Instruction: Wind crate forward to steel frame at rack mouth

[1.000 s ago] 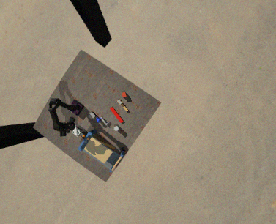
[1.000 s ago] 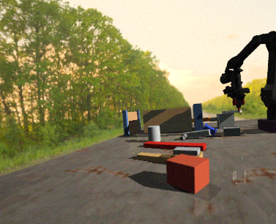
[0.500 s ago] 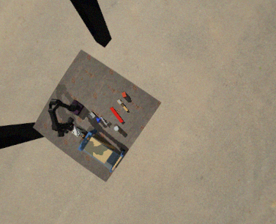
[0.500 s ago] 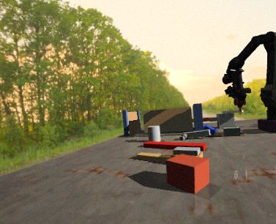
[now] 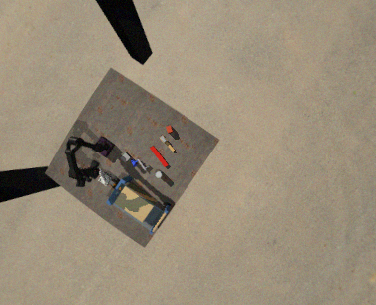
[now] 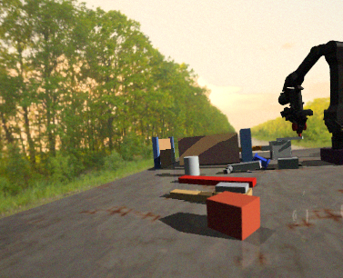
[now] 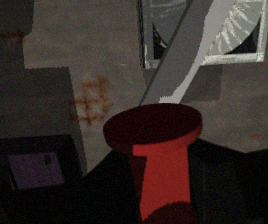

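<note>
Gripper [image 5: 94, 171] [image 6: 299, 133] [image 7: 149, 136] clasping red-knobbed winch handle [image 6: 299, 127] [image 7: 166, 182], its grey arm [image 6: 289, 139] [image 7: 177, 60] extending over winch [image 5: 105, 177] [image 6: 280, 149] [image 7: 205, 61]; cylinder [image 5: 158, 174] [image 6: 191, 165] standing near red bar [image 5: 159, 156] [image 6: 217, 181].

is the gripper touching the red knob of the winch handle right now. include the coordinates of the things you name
touching: the wrist view shows the gripper [image 5: 101, 173] [image 6: 299, 132] closed around the red knob's [image 7: 166, 175] stem

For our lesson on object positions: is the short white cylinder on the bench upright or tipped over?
Upright. The cylinder shows a round top from above and straight vertical sides from the exterior.
</note>
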`<state>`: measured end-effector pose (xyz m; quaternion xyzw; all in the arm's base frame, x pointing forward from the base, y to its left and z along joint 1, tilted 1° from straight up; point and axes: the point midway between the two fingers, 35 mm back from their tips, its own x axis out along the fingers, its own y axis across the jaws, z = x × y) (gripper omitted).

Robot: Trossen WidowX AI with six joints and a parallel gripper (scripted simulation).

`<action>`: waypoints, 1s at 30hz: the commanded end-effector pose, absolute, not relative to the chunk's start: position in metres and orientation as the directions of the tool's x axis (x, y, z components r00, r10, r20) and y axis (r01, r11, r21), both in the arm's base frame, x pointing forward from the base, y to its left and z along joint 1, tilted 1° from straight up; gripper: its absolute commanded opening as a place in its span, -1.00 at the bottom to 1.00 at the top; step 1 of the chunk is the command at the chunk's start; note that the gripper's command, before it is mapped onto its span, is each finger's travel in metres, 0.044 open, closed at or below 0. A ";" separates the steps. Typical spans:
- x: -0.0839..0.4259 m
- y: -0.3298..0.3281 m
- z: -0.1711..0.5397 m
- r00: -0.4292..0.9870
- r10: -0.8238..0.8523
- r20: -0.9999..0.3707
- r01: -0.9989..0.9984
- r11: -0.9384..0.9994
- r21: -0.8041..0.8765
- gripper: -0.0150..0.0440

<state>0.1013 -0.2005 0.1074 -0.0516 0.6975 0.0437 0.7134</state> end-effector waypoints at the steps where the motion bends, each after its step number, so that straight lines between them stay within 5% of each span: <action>1: 0.095 -0.217 0.108 0.002 -0.041 -0.999 -0.120 0.992 -0.041 -0.49; 30: 0.092 -0.255 0.110 0.001 -0.044 -0.999 -0.120 0.992 -0.044 -0.49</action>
